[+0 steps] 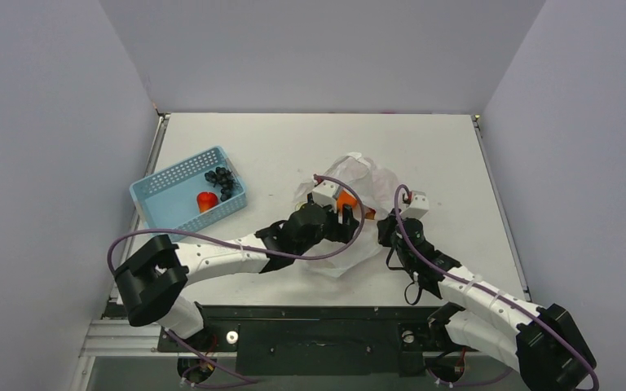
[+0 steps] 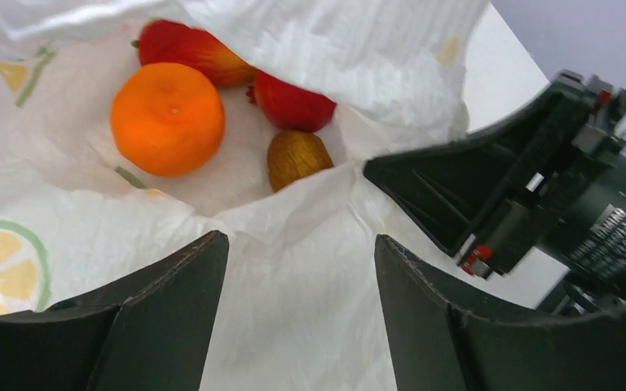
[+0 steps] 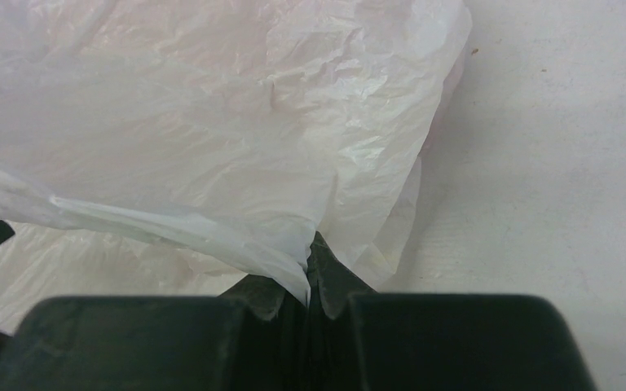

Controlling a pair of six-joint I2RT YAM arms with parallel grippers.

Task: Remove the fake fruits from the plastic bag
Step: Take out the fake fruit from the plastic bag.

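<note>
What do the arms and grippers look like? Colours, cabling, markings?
The left arm and right arm: white links, black joints, a purple cable looped along each. The left gripper and right gripper: black, flat wedge fingers. The right gripper's body shows white lettering, red details, a green light.

1. You are looking at a pale grey-white tabletop (image 1: 293, 147) with a matt surface.
2. On its left part sits a blue perforated basket (image 1: 171, 210), turned at an angle to the edges.
3. Right of centre lies the crinkled white plastic bag (image 1: 371, 175), well apart from the basket.
</note>
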